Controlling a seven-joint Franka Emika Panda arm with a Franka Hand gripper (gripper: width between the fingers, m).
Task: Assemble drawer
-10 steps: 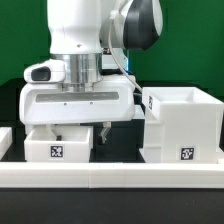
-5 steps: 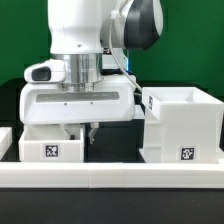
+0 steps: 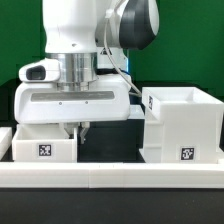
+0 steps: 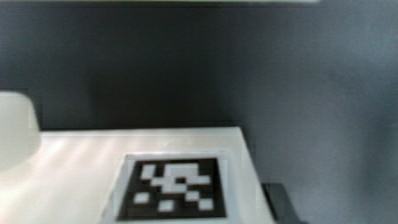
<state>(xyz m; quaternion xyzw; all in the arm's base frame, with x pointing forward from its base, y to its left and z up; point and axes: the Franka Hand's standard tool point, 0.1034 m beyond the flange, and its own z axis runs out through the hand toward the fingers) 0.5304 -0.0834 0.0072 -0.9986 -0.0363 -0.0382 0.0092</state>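
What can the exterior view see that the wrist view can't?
Only the exterior view shows the arm, its hand, the tall housing and the white rail in front. Only the wrist view shows one tag big and close, though blurry. Both show a white tray with a tag and the dark table; it is probably the same tray.

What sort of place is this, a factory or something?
Probably a robotics research lab: a white robot arm hangs over white plastic parts, a tray and a boxy housing, marked with black-and-white square tags, before a green backdrop.
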